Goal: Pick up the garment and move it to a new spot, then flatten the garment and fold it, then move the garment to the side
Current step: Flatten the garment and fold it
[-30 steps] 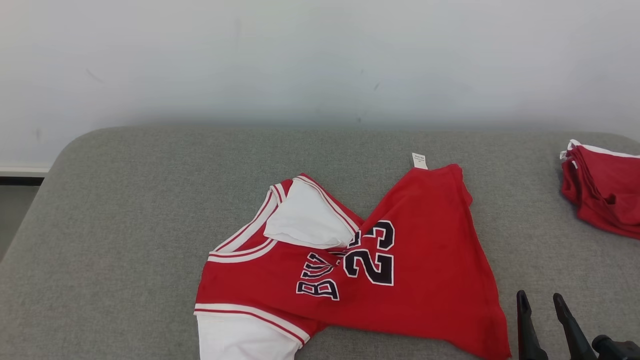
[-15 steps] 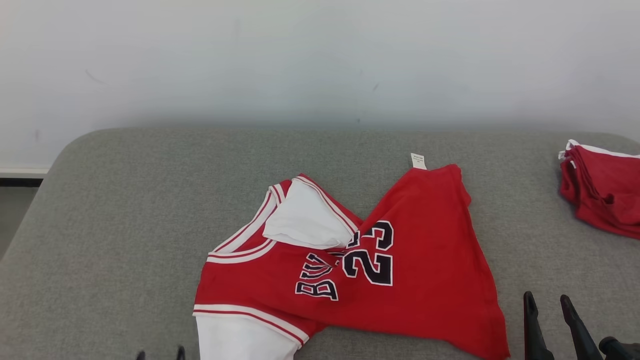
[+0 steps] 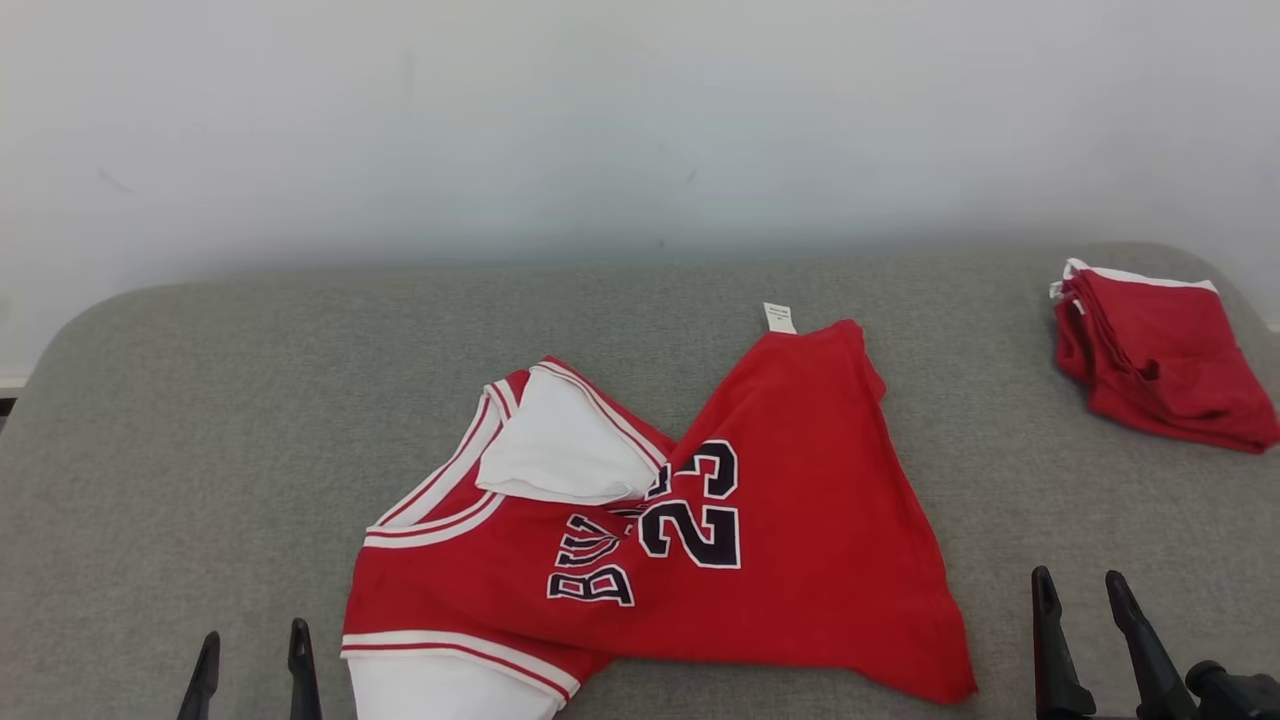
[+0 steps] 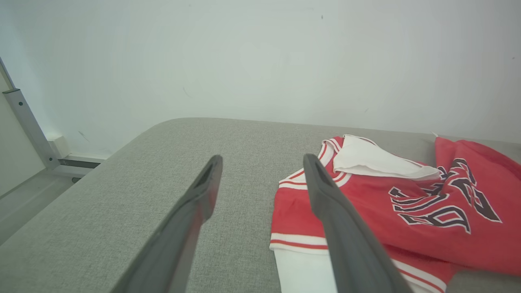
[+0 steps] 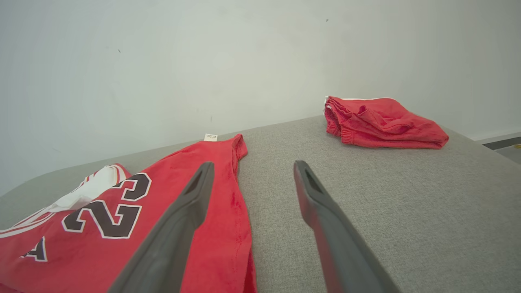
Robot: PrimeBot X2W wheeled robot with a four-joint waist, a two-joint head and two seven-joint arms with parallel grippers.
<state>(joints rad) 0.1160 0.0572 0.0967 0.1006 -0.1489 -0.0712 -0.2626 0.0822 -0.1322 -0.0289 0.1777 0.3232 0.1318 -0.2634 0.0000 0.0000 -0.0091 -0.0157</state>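
Change since earlier: left gripper [image 3: 254, 650] has come up into the head view at the surface's near left, where a second ago it was out of the picture; the camera has also swung, so the whole scene sits further left, and the cloth itself has not shifted.
Left gripper: fingers apart, empty, over bare surface [image 3: 200, 420] just left of the garment's striped near-left edge.
Right gripper: [image 3: 1080, 592] fingers apart, empty, just right of the near-right hem corner and not touching it.
Garment: [image 3: 800, 520] red jersey, lying about mid-width toward the near edge, twisted; the number panel is flung toward the far right, and a white flap [image 3: 560, 450] is turned out over the lettering.
Tag: [image 3: 779, 318] sticks out at the jersey's far tip.
Folded red pile: [image 3: 1160, 350] at the far right corner, well apart from the jersey.
Step in hand: probably the reach-in to grip the jersey from both sides.
Doing it well: bring each gripper in low along the surface and pinch an outer edge (striped trim on the left, hem corner on the right), not the bunched middle. Lift both together so the twist can drop out.
Watch for: grabbing both layers at once, or carrying the cloth toward the pile.
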